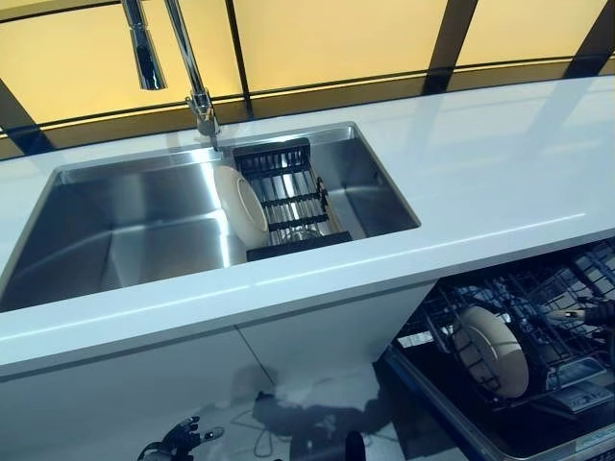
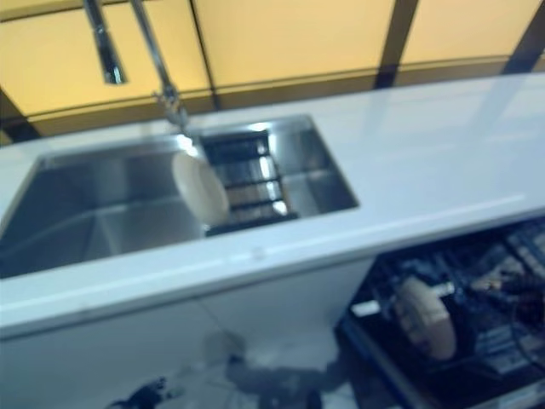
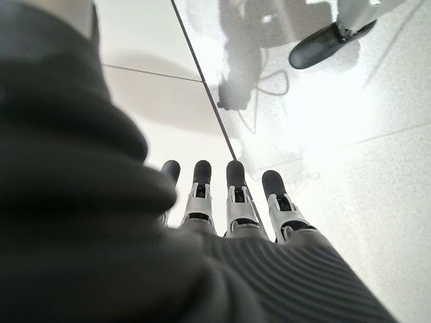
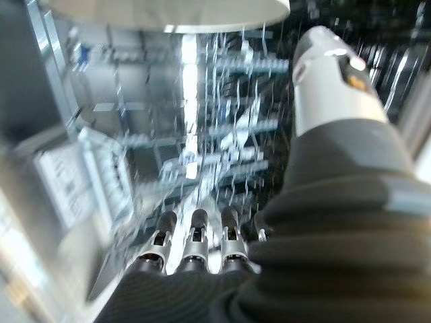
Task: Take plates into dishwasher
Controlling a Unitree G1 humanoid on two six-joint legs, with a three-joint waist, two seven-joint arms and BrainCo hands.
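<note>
We see one cream plate (image 1: 240, 205) on edge in the sink (image 1: 115, 240), leaning against the dark drainer rack (image 1: 286, 199). A second plate (image 1: 492, 351) stands upright in the open dishwasher rack (image 1: 538, 298). Right hand (image 1: 586, 313) hovers over that rack beside the plate, fingers extended, holding nothing. Left hand (image 3: 232, 202) hangs low by the floor, fingers straight, empty.
</note>
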